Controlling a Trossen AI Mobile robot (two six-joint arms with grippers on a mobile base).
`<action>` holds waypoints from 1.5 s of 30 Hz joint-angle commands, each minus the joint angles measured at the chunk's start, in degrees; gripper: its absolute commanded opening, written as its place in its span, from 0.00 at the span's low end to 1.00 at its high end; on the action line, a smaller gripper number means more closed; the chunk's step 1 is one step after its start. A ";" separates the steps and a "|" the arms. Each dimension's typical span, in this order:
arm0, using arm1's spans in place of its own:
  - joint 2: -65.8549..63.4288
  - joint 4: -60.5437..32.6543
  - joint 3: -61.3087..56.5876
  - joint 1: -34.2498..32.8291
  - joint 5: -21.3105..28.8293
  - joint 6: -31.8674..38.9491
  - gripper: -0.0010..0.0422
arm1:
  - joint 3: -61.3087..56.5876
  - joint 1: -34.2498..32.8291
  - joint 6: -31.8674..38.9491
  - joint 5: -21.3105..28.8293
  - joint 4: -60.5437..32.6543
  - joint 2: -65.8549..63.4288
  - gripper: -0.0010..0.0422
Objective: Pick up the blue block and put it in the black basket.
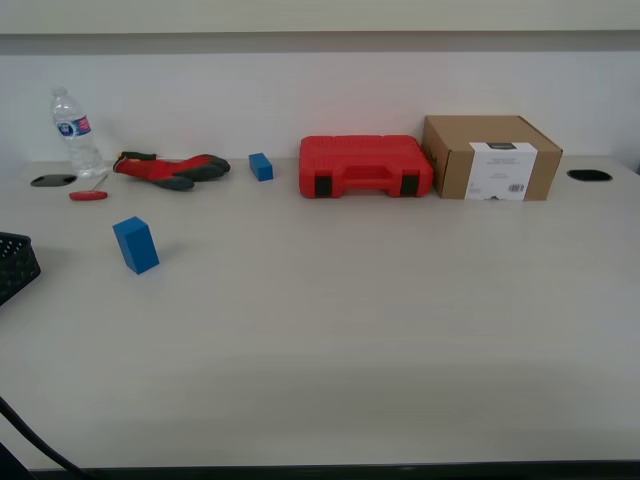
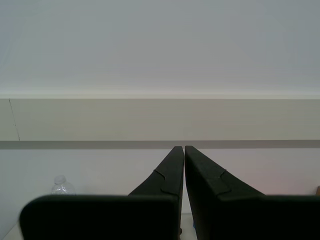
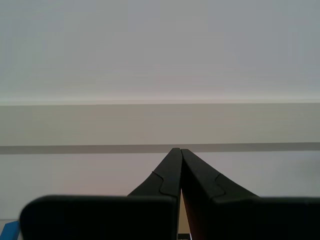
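Well away from both pincers, the blue block (image 1: pixel 135 244) stands upright on the table (image 1: pixel 350 330), toward the exterior view's left, with bare surface all round it. Neither arm shows in the exterior view, so the block's place relative to either pincer cannot be fixed beyond far and below the line of sight.

My first gripper (image 2: pixel 181 148): fingertips together, nothing between them, aimed level at the wall. A bottle (image 2: pixel 61 185) cap peeks past its body, so this pincer probably sits on the block's side. My second gripper (image 3: pixel 176 150): tips also pressed together, empty, same level aim.

Basket (image 1: pixel 15 266): only a lattice corner shows at the exterior view's left edge, near the block, apart from it.

Risks, as judged from here:
- Wrong target. A small blue cube (image 1: pixel 261 166) sits further back by the glove (image 1: pixel 170 169) and red case (image 1: pixel 365 166). Same colour; a colour-only pick could take it.
- Jaws together. Descending without opening would knock the block over or shove it.
- Block is tall and stands turned at an angle to the table edge. Fingers not squared to its faces may twist or tip it on closing.
- Basket mostly out of view. Its rim is hard to place; a low carry could clip the wall, or a release could land outside.
- Screwdriver (image 1: pixel 88 195) and bottle lie beyond the block; an overshoot could sweep them.

Cardboard box (image 1: pixel 490 158) well clear, no concern.
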 commanded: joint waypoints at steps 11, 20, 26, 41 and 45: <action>-0.02 0.15 0.07 0.04 0.02 0.00 0.02 | 0.02 -0.02 0.07 0.02 0.24 -0.02 0.02; -0.02 0.15 0.07 0.04 0.00 0.00 0.02 | 0.00 -0.02 0.07 0.02 0.24 -0.02 0.02; -0.02 0.15 0.07 0.04 0.00 0.00 0.02 | 0.02 -0.02 0.07 0.02 0.24 -0.02 0.02; -0.02 0.15 0.07 0.04 0.00 0.00 0.02 | 0.94 0.37 3.72 2.49 -6.97 0.81 0.02; -0.02 0.15 0.07 0.04 0.00 0.00 0.02 | 6.21 0.48 9.77 1.66 -36.37 5.57 0.02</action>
